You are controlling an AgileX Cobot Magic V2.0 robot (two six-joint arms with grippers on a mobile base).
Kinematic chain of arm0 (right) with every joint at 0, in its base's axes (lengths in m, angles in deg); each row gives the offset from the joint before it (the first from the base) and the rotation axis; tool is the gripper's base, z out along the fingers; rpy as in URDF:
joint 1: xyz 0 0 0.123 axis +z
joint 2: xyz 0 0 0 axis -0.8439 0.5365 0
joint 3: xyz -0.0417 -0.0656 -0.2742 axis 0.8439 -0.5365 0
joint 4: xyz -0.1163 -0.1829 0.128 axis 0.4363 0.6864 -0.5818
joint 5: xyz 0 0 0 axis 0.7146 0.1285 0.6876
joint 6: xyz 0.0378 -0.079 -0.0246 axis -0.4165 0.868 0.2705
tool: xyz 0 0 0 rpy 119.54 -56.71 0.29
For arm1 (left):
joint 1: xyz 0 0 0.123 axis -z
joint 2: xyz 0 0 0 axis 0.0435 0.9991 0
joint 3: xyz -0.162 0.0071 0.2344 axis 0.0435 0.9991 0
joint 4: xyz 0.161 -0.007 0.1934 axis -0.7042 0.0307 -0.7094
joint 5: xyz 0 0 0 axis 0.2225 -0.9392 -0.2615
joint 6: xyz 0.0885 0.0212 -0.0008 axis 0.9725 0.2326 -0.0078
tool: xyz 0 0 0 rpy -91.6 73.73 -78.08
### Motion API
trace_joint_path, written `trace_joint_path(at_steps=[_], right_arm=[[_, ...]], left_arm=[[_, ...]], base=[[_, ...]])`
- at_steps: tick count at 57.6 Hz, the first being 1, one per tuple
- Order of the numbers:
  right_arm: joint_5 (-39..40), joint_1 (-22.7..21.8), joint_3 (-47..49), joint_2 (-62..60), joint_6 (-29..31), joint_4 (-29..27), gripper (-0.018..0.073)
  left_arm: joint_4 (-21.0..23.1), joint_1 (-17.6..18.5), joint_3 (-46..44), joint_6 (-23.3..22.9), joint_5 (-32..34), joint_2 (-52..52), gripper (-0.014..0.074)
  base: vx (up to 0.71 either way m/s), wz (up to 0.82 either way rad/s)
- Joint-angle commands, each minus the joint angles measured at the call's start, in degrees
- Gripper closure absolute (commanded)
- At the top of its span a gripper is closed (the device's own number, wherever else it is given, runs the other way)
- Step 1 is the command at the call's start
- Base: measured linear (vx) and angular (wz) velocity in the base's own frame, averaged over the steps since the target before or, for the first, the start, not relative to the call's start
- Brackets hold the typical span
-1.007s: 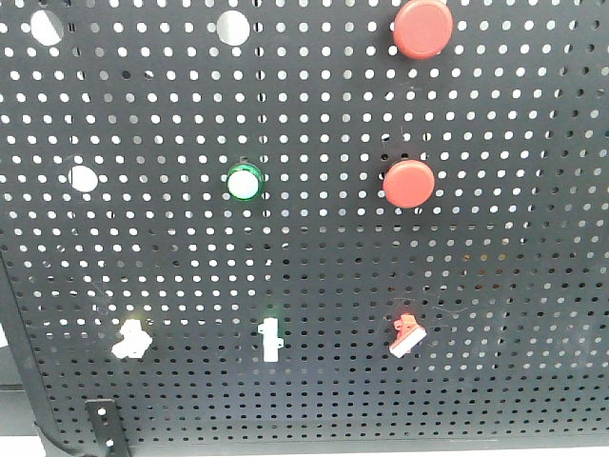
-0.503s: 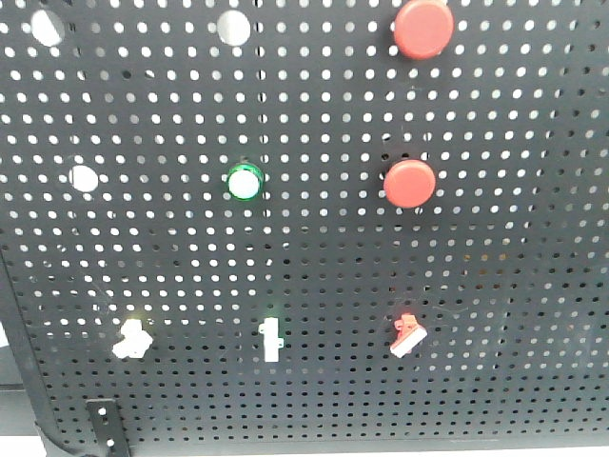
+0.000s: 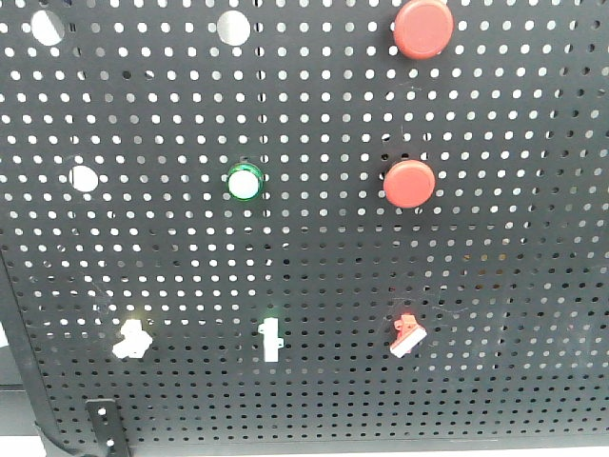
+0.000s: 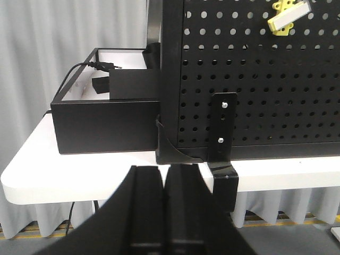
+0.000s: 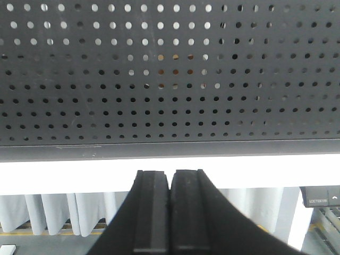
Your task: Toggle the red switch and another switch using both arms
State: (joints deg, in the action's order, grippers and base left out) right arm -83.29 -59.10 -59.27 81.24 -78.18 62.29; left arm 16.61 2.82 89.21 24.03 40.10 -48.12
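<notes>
The red switch (image 3: 407, 335), a small toggle with a white lever tip, sits low on the right of the black pegboard (image 3: 314, 248). The pale yellow switch (image 3: 131, 339) sits low on the left, and shows again at the top right of the left wrist view (image 4: 287, 15). My left gripper (image 4: 163, 171) is shut with nothing in it, low in front of the board's bottom left corner, well below the yellow switch. My right gripper (image 5: 170, 174) is shut and empty too, below the board's lower edge. Neither arm shows in the front view.
Two big round red push buttons (image 3: 423, 28) (image 3: 409, 183), a green-ringed round button (image 3: 245, 181) and a green-and-white toggle (image 3: 271, 339) are on the board. A black box (image 4: 106, 123) with a cable stands left of the board on the white table (image 4: 32, 170). A bracket (image 4: 222, 127) clamps the board.
</notes>
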Motion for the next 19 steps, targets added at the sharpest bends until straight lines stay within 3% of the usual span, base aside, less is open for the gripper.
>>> trace_joint_path(at_steps=[1, 19], right_arm=[[4.6, -0.4, -0.3, -0.6, 0.3, 0.1, 0.0566], [4.6, -0.4, -0.3, -0.6, 0.3, 0.1, 0.0566]], left_arm=[[0.4, -0.1, 1.1, -0.1, 4.4, -0.5, 0.0594], [0.4, -0.1, 1.1, -0.1, 4.4, -0.5, 0.0594]], base=[[0.0, 0.0], [0.0, 0.0]])
